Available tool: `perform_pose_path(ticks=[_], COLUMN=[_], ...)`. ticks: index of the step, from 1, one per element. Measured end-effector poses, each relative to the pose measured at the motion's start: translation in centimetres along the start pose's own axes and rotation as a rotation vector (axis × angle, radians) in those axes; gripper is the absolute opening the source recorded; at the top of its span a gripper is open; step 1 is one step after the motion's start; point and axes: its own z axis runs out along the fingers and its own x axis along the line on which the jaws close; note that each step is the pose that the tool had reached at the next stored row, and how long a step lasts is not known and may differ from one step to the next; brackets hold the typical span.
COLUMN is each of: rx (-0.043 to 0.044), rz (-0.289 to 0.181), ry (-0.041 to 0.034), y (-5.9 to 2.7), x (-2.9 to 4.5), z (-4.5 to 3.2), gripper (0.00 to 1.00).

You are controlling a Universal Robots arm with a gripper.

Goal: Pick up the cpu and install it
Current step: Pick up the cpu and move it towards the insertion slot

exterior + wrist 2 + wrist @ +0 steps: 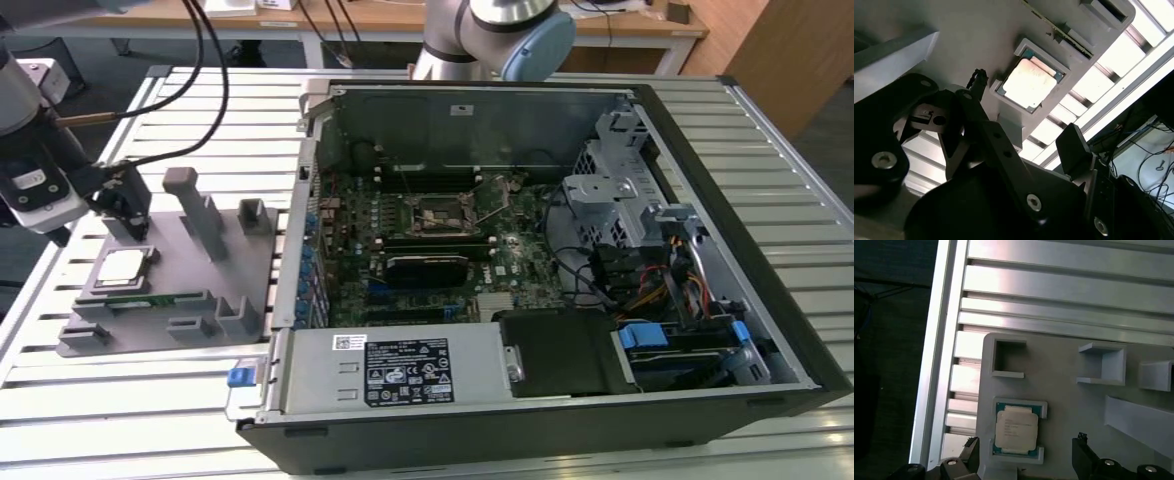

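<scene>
The cpu [123, 266] is a small square chip with a shiny silver top, lying flat in a framed pocket of the grey holder plate [200, 270] at the exterior view's left. My gripper [123, 203] hangs just above and behind it, open and holding nothing. In both wrist views the cpu [1015, 426] [1030, 82] lies ahead of the two dark fingertips [1081, 444], which stand wide apart on either side. The dark motherboard socket [447, 212] sits inside the open computer case, far from the gripper.
A narrow green memory stick [147, 298] lies on the plate beside the cpu. Grey upright posts [200, 215] rise from the plate close to the gripper. The open black case [561, 400] stands on the slatted metal table [120, 400]; cables hang above the gripper.
</scene>
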Motion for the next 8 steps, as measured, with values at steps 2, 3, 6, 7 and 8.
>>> perform_pose_path(ticks=[2, 3, 6, 7, 8], rx=[-0.0009, -0.0019, -0.0022, -0.0021, -0.0020], rz=[-0.012, -0.017, -0.020, -0.020, -0.020], ry=[0.0006, 0.0006, 0.0004, 0.0006, 0.0009], y=[-0.09, -0.13, -0.22, -0.23, -0.23], x=[0.15, 0.24, 0.43, 0.50, 0.61], z=[0.36, 0.55, 1.11, 1.29, 1.46], gripper=[0.82, 0.82, 0.82, 0.82, 0.82])
